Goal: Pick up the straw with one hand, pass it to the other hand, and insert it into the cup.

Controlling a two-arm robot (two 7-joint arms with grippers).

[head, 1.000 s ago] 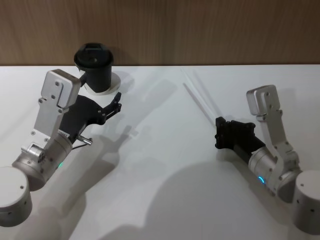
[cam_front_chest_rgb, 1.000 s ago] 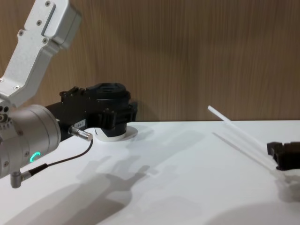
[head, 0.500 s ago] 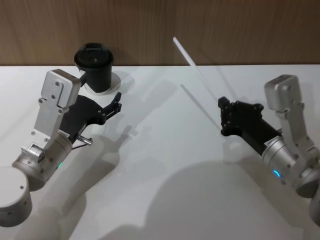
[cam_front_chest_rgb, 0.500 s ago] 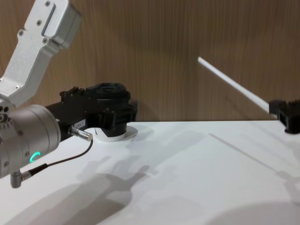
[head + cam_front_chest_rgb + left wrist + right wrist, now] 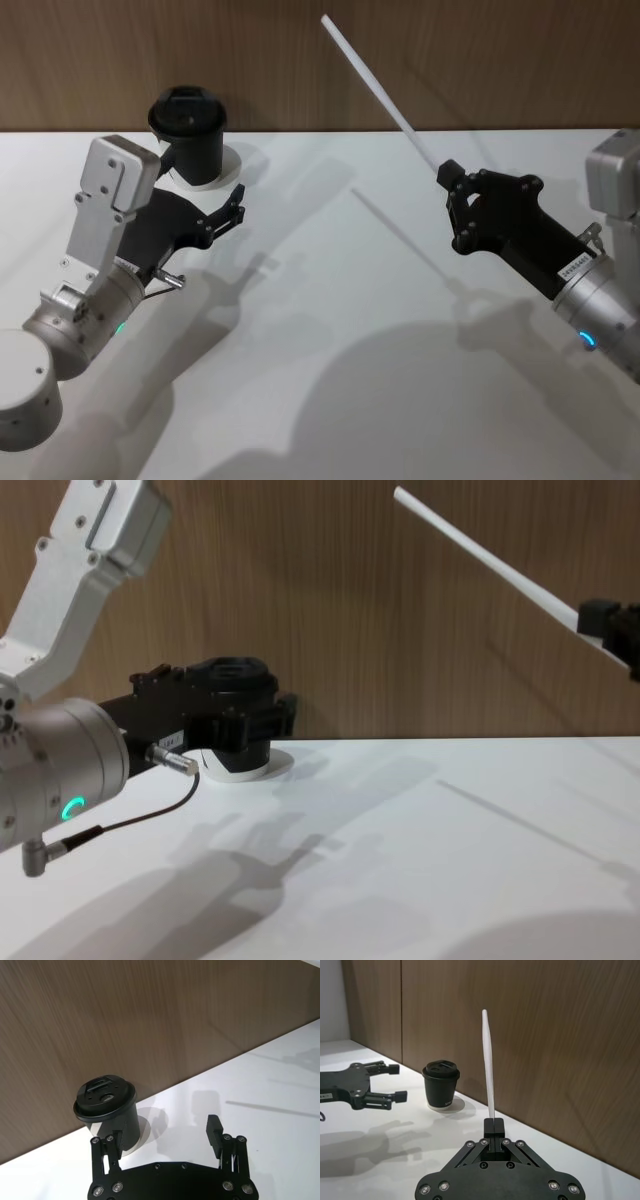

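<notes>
My right gripper is shut on the lower end of the white straw and holds it in the air above the table's right side. The straw slants up and toward the back left. From the right wrist, the straw rises straight out of the closed fingertips. The black lidded cup stands upright at the back left near the wall. My left gripper hovers open just in front and to the right of the cup, with nothing between its fingers.
The white table ends at a wooden wall right behind the cup. A thin black cable with a metal plug hangs from my left wrist. In the chest view the left gripper partly covers the cup.
My right gripper has risen off the table with the straw, carrying it up and to the right. The left arm and the cup have stayed put.
</notes>
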